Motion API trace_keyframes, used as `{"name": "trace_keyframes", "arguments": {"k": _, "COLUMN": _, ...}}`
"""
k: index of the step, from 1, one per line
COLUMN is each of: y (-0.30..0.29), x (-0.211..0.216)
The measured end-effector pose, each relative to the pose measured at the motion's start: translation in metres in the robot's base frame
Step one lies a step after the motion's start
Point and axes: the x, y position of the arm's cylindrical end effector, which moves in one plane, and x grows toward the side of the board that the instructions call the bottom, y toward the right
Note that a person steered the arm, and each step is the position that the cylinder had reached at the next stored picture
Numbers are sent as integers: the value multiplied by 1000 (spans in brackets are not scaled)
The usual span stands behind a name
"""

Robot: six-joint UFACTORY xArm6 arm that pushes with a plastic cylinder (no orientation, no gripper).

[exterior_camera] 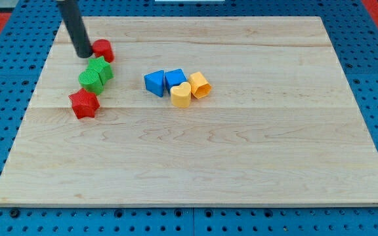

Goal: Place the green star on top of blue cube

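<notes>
Wooden board (pixel 241 164), blocks, one rod; no pincer fitted, so its state cannot be told.
My tip (pixel 83 54) touches the red cylinder (pixel 103 50), above the green star (pixel 101 69); blue cube (pixel 174 79) well apart.

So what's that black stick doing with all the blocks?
That stick is a robot arm's rod, and my tip pushes blocks around the wooden board. Right now it sits near the view's top left, just left of a red block and above the green star. The star hasn't reached the blue cube yet; the cube sits off to the view's right in a small cluster of blue and yellow blocks.
</notes>
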Motion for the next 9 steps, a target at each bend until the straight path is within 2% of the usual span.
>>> {"name": "trace_keyframes", "arguments": {"k": 3, "y": -11, "x": -36}}
{"name": "trace_keyframes", "arguments": {"k": 6, "y": -11, "x": -52}}
{"name": "trace_keyframes", "arguments": {"k": 8, "y": -10, "x": -22}}
{"name": "trace_keyframes", "arguments": {"k": 9, "y": -26, "x": 17}}
